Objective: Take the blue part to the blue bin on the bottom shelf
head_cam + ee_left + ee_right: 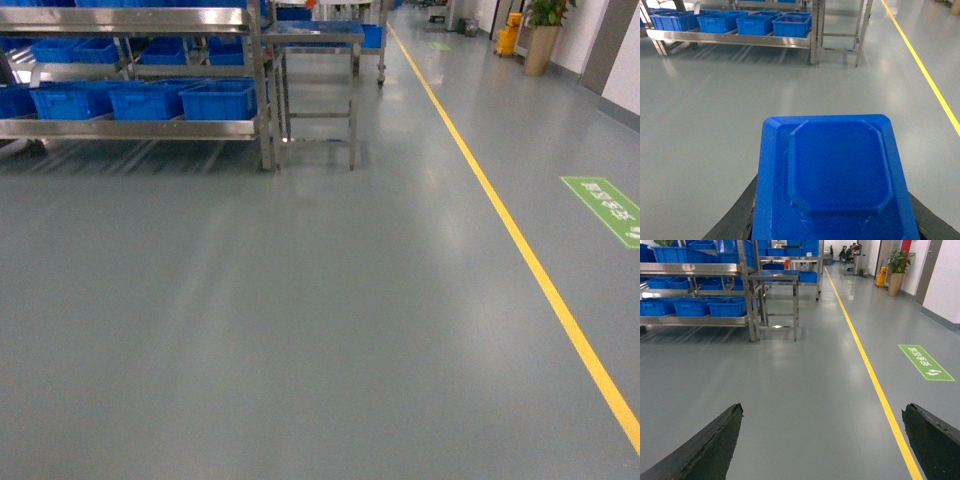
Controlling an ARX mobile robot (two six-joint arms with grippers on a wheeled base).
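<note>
blue part (840, 175) held between left jaws; right jaws wide (nothing between).

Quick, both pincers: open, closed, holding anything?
Left pincer: closed on the blue part.
Right pincer: open, holding nothing.

Blue part (835, 185): matt plastic, smooth surface. Shelf (130, 128): shiny steel. Bins (215, 100): blue plastic. Floor (300, 320): smooth grey, soft sheen.
</note>
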